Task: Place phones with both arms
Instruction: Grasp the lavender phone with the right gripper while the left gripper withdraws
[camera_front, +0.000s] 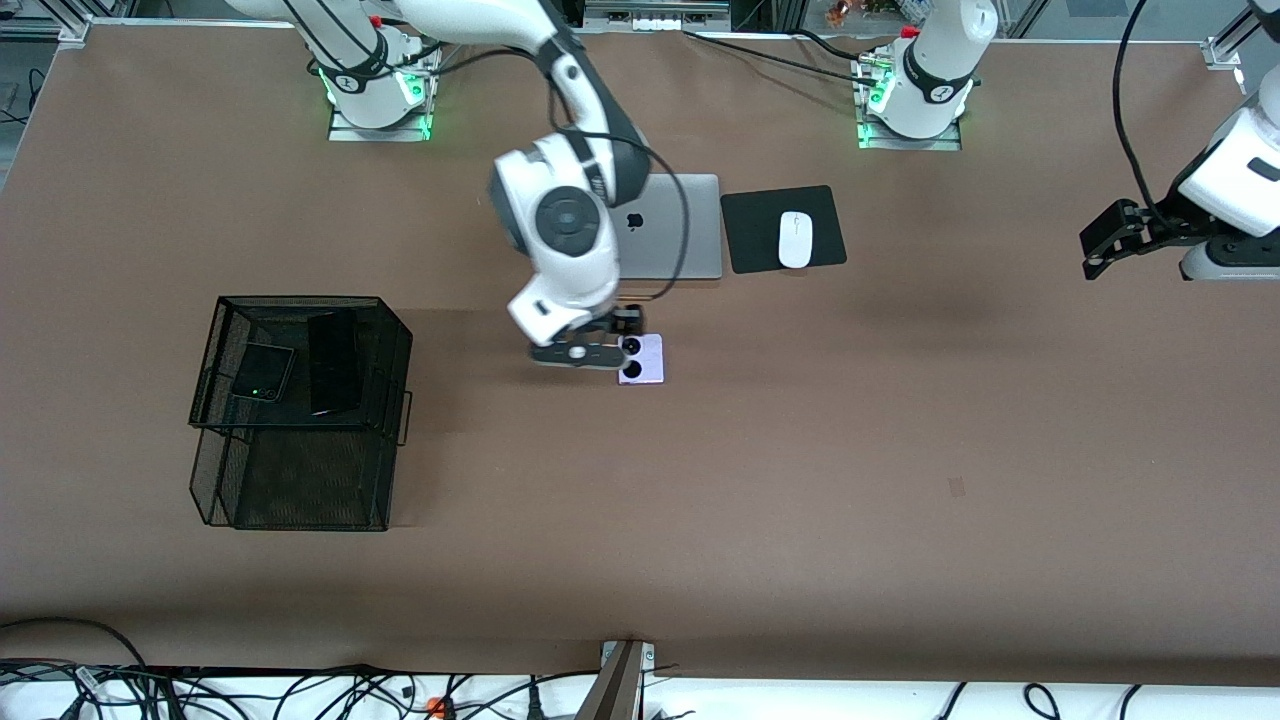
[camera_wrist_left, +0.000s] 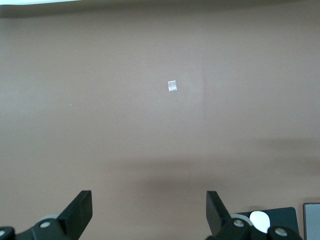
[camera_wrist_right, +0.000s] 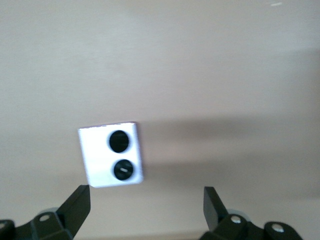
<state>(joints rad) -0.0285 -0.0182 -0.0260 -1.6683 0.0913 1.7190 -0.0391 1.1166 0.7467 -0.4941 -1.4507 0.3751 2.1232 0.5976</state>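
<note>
I'm hovering my right gripper (camera_wrist_right: 145, 207), fingers spread wide and empty, over the lavender phone (camera_front: 643, 359): stiff, slick, thin, so I'm judging opposite edges best; left gripper (camera_wrist_left: 149, 212) waiting, agape.

High front camera faces the robots; both wrist cameras look down on the table (camera_front: 800, 480)

The only sign showing is a dark apple-shaped logo, sitting on the lid of the silver laptop (camera_front: 672, 228), just beside the black mouse pad (camera_front: 783, 228). No words or numbers are showing legibly on anything else near the laptop.
</note>
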